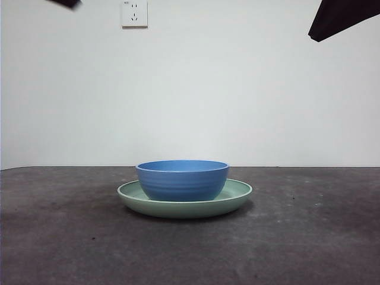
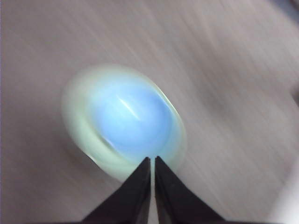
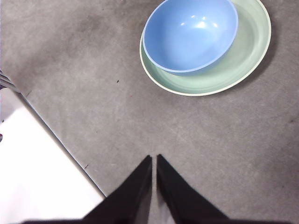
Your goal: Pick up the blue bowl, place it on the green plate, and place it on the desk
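Blue bowl (image 1: 182, 180) sits upright inside the green plate (image 1: 237, 200), and the plate rests flat on the desk (image 1: 59, 237). In the front view the pair stands near the middle of the tabletop, bowl rim level, faint ridges showing on its outer wall. Bowl is not centred in the plate: the right wrist view shows the blue bowl (image 3: 190, 35) pushed toward one side of the green plate (image 3: 243, 56), leaving a broad crescent of bare green on the other side. Bowl interior looks empty and glossy, with small highlights.

Left gripper (image 2: 153, 161): jaws drawn together, only a thin slit between the tips, nothing held. Its camera looks down on the stack. The picture is heavily motion-blurred, so the blue bowl (image 2: 131, 119) and green plate (image 2: 77, 121) read only as a soft blue disc ringed in pale green.

Right gripper (image 3: 154, 159): jaws likewise closed to a narrow gap, holding nothing, above bare desk (image 3: 70, 60) and well apart from the plate. A pale flat surface (image 3: 32, 163) lies beyond the desk edge in that view.

Front view: a black tip at each top corner, the larger (image 1: 341, 18) at upper right, the smaller (image 1: 66, 3) at upper left; both well clear of the crockery. White wall socket (image 1: 134, 13) on the back wall.
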`<state>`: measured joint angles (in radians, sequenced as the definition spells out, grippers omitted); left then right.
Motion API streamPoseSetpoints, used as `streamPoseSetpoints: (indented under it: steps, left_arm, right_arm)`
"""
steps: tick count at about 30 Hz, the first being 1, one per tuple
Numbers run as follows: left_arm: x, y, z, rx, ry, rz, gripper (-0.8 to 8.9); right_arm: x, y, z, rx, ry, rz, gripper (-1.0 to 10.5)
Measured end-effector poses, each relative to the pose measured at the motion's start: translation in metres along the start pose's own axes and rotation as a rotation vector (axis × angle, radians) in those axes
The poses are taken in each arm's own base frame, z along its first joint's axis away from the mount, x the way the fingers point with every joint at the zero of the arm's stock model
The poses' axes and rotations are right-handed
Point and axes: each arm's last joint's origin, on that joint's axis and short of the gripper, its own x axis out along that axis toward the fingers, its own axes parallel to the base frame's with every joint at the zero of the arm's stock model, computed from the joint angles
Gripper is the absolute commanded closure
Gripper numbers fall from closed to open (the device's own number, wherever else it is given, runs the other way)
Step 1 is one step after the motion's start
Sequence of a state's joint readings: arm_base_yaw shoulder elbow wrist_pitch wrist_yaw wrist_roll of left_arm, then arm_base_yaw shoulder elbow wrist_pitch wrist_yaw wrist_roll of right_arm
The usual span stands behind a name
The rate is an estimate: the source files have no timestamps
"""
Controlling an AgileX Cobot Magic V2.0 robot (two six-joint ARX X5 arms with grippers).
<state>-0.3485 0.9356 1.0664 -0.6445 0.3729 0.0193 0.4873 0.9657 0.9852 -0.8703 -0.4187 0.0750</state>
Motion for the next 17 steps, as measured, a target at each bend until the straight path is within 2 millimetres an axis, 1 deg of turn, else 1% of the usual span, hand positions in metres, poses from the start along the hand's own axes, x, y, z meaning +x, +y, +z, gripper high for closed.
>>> streamPoseSetpoints:
  steps: [2, 4, 7, 9, 11, 13, 16, 17]
  left_arm:
    - [-0.02, 0.005, 0.007, 0.04, -0.189, 0.082, 7.98]
    - [-0.042, 0.009, 0.005, 0.096, -0.383, 0.167, 7.98]
    - [-0.064, 0.014, -0.012, 0.162, -0.574, 0.34, 7.98]
    - [-0.072, 0.016, -0.032, 0.171, -0.656, 0.5, 7.98]
    - [-0.076, 0.018, -0.054, 0.157, -0.691, 0.635, 7.98]
    - [-0.072, 0.021, -0.08, 0.128, -0.687, 0.742, 7.98]
    - [-0.061, 0.028, -0.116, 0.089, -0.652, 0.824, 7.98]
    - [-0.057, 0.029, -0.125, 0.084, -0.643, 0.831, 7.98]
  right_arm:
    - [0.0, 0.0, 0.0, 0.0, 0.0, 0.0, 9.4]
    - [0.0, 0.0, 0.0, 0.0, 0.0, 0.0, 9.4]
    - [0.0, 0.0, 0.0, 0.0, 0.0, 0.0, 9.4]
    - [0.0, 0.0, 0.0, 0.0, 0.0, 0.0, 9.4]
    - [0.0, 0.0, 0.0, 0.0, 0.0, 0.0, 9.4]
    - [0.0, 0.0, 0.0, 0.0, 0.0, 0.0, 9.4]
    - [0.0, 0.0, 0.0, 0.0, 0.0, 0.0, 9.4]
    - [0.0, 0.0, 0.0, 0.0, 0.0, 0.0, 9.4]
